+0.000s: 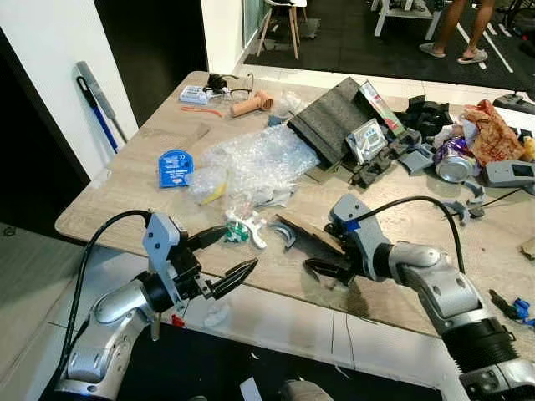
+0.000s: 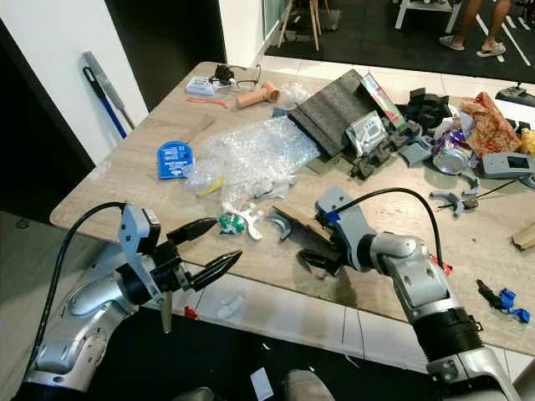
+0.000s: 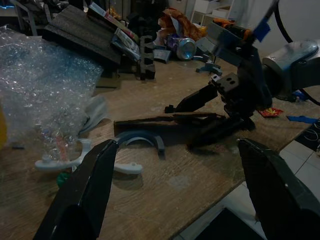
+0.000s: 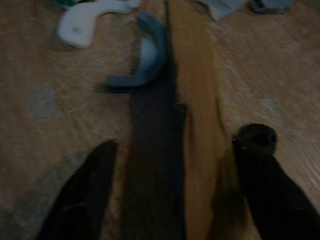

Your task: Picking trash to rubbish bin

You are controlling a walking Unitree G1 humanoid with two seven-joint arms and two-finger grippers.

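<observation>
A cluttered light wooden table is standing in front of the robot. The right gripper is hovering low over the table's near edge with its two black fingers spread apart, straddling the near end of a long, flat, dark brown strip of scrap that is lying on the wood. The right wrist view shows a finger on each side of the strip; whether the fingers are touching it cannot be told. Just beside the strip's far end are lying a curved grey plastic piece and a white plastic bracket. The left gripper is hanging at the table's near edge, fingers wide apart and holding nothing, pointing toward the bracket. Behind these is sitting a crumpled sheet of clear bubble wrap, with a round blue packet to its left and a dark grey foam block beyond it. A crushed silver drinks can is lying far right.
</observation>
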